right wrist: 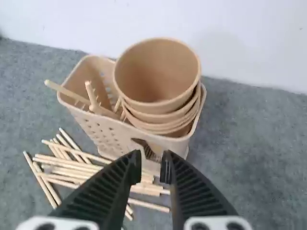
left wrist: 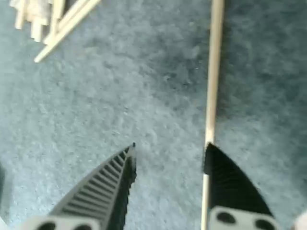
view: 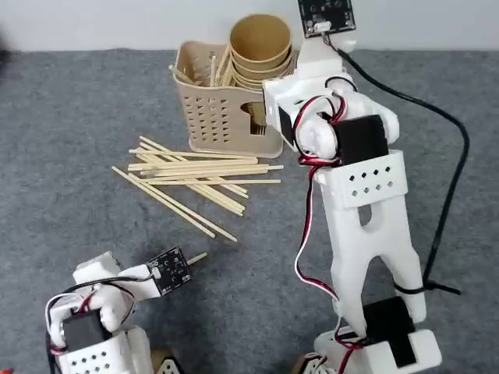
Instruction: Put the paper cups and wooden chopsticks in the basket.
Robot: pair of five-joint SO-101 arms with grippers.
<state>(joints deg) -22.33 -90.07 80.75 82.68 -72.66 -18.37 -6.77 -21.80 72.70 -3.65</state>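
Now one basket (view: 210, 117) holds roughly four stacked cups (view: 260, 39); left tool (left wrist: 170, 148) spread, right tool (right wrist: 151, 155) barely apart.

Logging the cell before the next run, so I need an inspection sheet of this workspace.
Surface: grey carpet.
Job's things: cups stacked in basket, a few chopsticks inside; pile on the carpet in front; single chopstick beside left gripper.
Clutter: nothing seen.
Grippers: left open, empty; right gripper narrowly open, empty, facing the basket.
Cables: black cable loops beside right arm; red and white wires along it.
Surroundings: pale wall behind.
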